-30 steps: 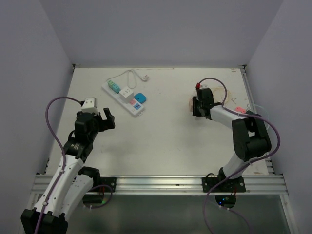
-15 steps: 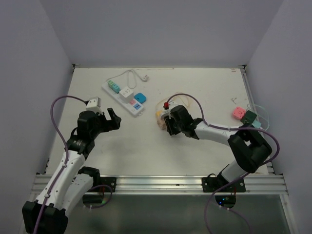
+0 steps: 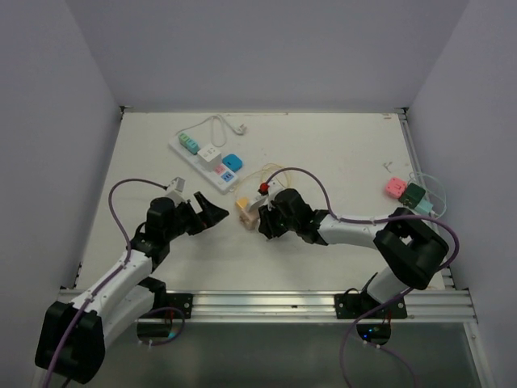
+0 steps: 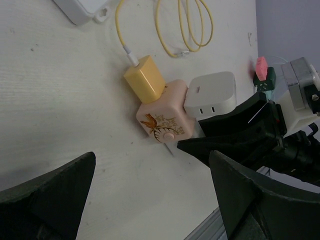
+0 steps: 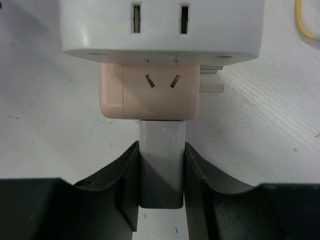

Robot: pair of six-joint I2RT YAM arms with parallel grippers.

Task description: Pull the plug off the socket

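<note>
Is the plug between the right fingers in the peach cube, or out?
In: the plug butts flush against the peach cube, no prongs showing between them.

Bright, even, diffuse light.
Soft shadows on the table (image 3: 323,153); fingers (image 4: 45,200) of the left gripper (image 4: 151,160) blur in the foreground.

High rear overview, close wrist views, both sharing peach cube (image 4: 162,117)
</note>
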